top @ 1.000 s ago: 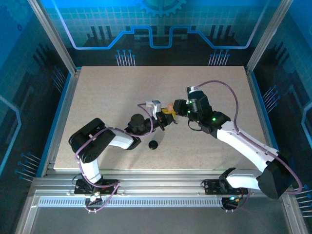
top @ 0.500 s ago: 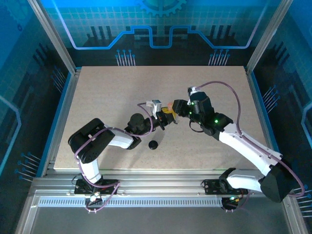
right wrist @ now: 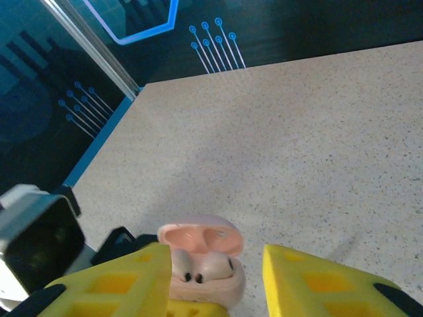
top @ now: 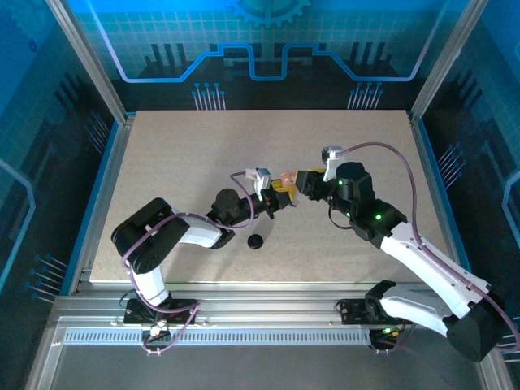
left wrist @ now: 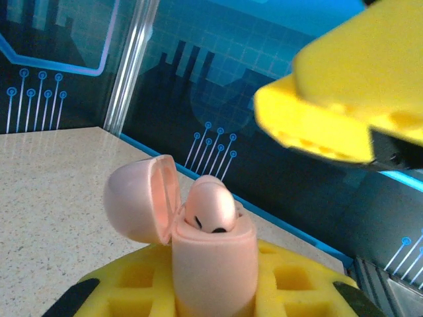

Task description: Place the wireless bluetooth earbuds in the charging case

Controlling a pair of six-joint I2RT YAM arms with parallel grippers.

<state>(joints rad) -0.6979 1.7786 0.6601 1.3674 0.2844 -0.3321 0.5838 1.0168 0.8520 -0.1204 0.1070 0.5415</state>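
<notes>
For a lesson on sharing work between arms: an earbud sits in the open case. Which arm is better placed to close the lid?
Likely right. The left arm has jaws shut on the charging case; the right arm has jaws open and empty beside the lid.

Beige speckled tabletop point(top: 179, 162), blue circuit-pattern walls point(top: 325, 32), aluminium frame posts point(top: 89, 58)

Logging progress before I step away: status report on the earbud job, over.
Left gripper shut on pale pink round charging case, lid open. Right gripper open, close by. Pale earbud seated inside. Nothing blocking.
</notes>
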